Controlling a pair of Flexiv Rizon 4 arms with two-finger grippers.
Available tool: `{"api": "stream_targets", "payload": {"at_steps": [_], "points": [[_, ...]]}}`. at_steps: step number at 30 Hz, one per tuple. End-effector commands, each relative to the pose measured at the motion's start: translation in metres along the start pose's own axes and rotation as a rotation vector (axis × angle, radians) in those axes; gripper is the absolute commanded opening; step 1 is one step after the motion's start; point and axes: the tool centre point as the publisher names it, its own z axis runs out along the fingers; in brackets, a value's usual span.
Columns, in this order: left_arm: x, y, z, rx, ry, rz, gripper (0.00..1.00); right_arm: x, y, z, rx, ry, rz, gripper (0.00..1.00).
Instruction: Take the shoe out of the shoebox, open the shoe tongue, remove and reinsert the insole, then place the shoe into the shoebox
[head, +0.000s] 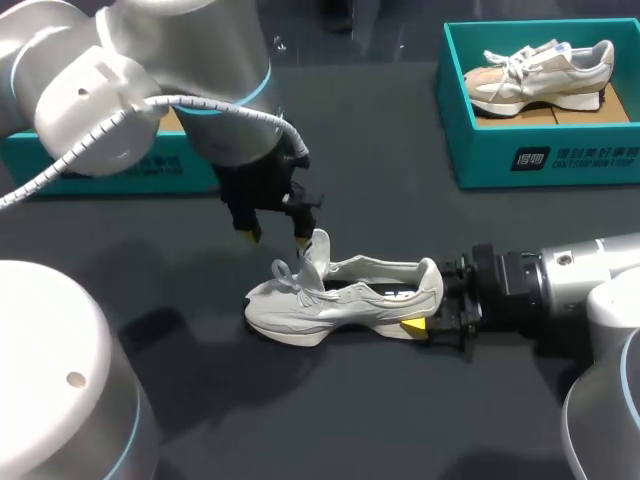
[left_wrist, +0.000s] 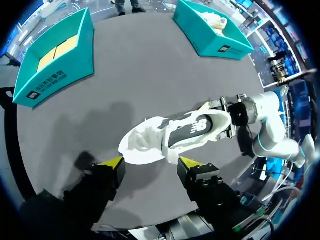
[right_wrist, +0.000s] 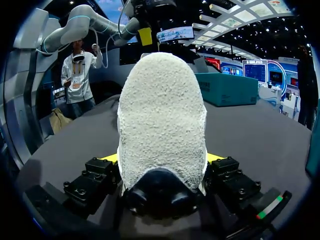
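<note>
Overhead, tongue (head: 318, 250) upright, right fingers (head: 412, 325) clamping shoe (head: 340, 300)

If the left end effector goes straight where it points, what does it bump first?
Probably the white shoe, near its laces and tongue, lying right ahead of the left end effector, though depth is unclear.

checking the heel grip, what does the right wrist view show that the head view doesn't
Only the right wrist view: both fingers of the right gripper pressed against the heel sides of the shoe. Only the head view: the laces and raised tongue, plus a second shoe in a teal box. Both: the shoe on the table, with the left gripper above it.
</note>
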Motion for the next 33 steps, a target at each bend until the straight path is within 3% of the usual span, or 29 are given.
{"api": "stream_targets", "payload": {"at_steps": [1, 7, 11, 17, 19, 22, 23, 33], "points": [[0.009, -0.007, -0.009, -0.012, 0.057, 0.072, 0.65, 0.000, 0.000, 0.001, 0.005, 0.000, 0.001, 0.00], [0.034, -0.016, -0.028, -0.069, 0.149, 0.271, 0.63, 0.000, 0.000, 0.001, 0.005, 0.000, 0.001, 0.00], [0.050, -0.018, -0.033, -0.103, 0.164, 0.385, 0.50, 0.000, 0.000, 0.001, 0.005, 0.000, 0.001, 0.00], [0.065, -0.017, -0.036, -0.137, 0.172, 0.603, 0.46, 0.000, 0.000, 0.001, 0.005, 0.000, 0.001, 0.00], [0.067, -0.017, -0.038, -0.127, 0.184, 0.677, 0.31, 0.000, 0.000, 0.001, 0.005, 0.000, 0.001, 0.00], [0.068, -0.017, -0.040, -0.076, 0.182, 0.781, 0.27, 0.000, 0.000, 0.001, 0.005, 0.000, 0.001, 0.00], [0.069, -0.016, -0.041, -0.057, 0.173, 0.834, 0.00, 0.000, 0.000, 0.001, 0.005, 0.000, 0.001, 0.00], [0.069, -0.019, -0.040, -0.053, 0.191, 0.829, 0.00, 0.000, 0.000, 0.001, 0.005, 0.000, 0.001, 0.00]]}}
